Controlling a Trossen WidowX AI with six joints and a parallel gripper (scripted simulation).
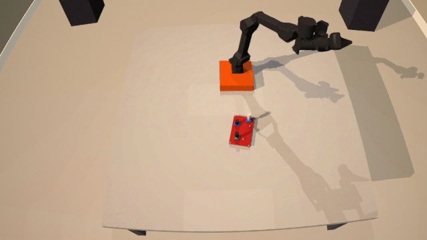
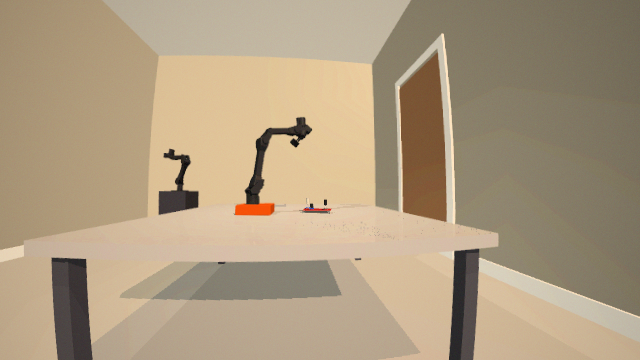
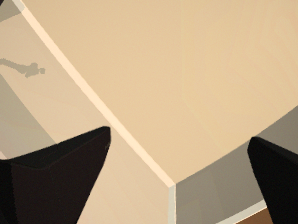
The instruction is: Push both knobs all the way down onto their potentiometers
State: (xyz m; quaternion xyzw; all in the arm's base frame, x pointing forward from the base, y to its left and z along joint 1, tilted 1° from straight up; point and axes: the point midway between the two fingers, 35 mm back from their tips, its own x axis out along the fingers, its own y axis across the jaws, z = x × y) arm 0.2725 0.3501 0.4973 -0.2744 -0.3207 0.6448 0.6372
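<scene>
The red circuit board (image 1: pixel 241 143) (image 2: pixel 320 210) stands low on the table in front of the arm's base. A cream knob (image 1: pixel 249 115) (image 2: pixel 307 201) stands high above a blue potentiometer (image 1: pixel 249 121). A tall black knob (image 1: pixel 237 134) (image 2: pixel 325 202) stands above a grey potentiometer (image 1: pixel 236 138). Another black knob (image 1: pixel 237 122) (image 2: pixel 311 205) sits low on a blue potentiometer. Exact gaps under the knobs are too small to judge. My gripper (image 1: pixel 351 42) (image 3: pixel 181 139) is open and empty, raised high and far to the side of the board, pointing away from it.
The arm's orange base block (image 1: pixel 236 76) (image 2: pixel 254 209) is on the table behind the board. Two dark pedestals (image 1: pixel 83 11) (image 1: pixel 361 15) stand beyond the table; in the exterior view another arm (image 2: pixel 184 170) stands on a pedestal. The wrist view shows floor and walls.
</scene>
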